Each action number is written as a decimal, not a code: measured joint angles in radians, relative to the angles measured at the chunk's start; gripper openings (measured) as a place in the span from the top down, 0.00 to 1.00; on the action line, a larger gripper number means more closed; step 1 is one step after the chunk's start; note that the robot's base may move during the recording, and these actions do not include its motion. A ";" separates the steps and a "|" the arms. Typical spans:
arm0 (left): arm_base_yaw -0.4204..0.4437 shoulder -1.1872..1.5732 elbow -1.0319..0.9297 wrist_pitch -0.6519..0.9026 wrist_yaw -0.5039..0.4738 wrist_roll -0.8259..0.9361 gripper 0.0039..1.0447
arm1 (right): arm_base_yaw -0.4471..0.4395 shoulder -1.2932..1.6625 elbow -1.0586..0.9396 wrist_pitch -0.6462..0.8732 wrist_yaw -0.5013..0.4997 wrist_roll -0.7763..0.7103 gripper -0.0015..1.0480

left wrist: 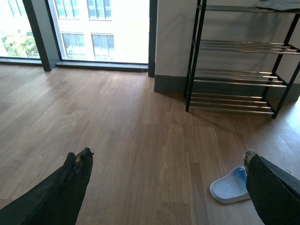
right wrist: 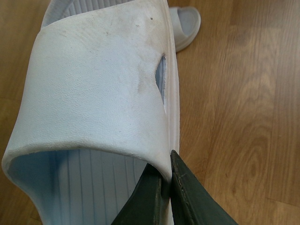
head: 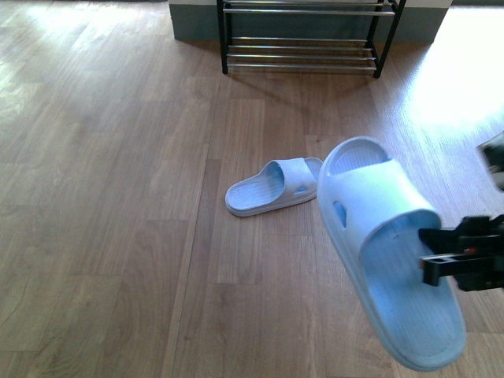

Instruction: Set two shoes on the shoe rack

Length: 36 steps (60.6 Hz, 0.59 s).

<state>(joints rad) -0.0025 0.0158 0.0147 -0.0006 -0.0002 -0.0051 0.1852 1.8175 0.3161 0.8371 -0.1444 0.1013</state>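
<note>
Shoe rack (head: 299, 57) top beyond front view's edge; floor slide (left wrist: 229, 187) half behind left tool finger (left wrist: 272, 197).

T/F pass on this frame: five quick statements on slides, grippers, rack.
1. The right gripper is shut on the strap edge of the held slide. True.
2. The second slide sits on the rack. False: it lies on the floor, short of the rack.
3. The left gripper holds a shoe. False: it is open and empty.
4. The held slide is off the floor. True.
5. Both shoes have laces. False: they are strap slides, no laces.
</note>
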 joint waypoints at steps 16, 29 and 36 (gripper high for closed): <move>0.000 0.000 0.000 0.000 0.000 0.000 0.09 | -0.040 -0.632 -0.143 -0.340 -0.055 0.027 0.98; 0.000 0.000 0.000 0.000 0.000 0.000 0.09 | -0.093 -0.917 -0.188 -0.467 -0.088 0.064 0.98; 0.000 0.000 0.000 0.000 0.000 0.000 0.09 | -0.094 -0.930 -0.188 -0.468 -0.092 0.071 0.98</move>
<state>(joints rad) -0.0025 0.0154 0.0147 -0.0006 -0.0002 -0.0051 0.0910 0.8875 0.1284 0.3691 -0.2363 0.1722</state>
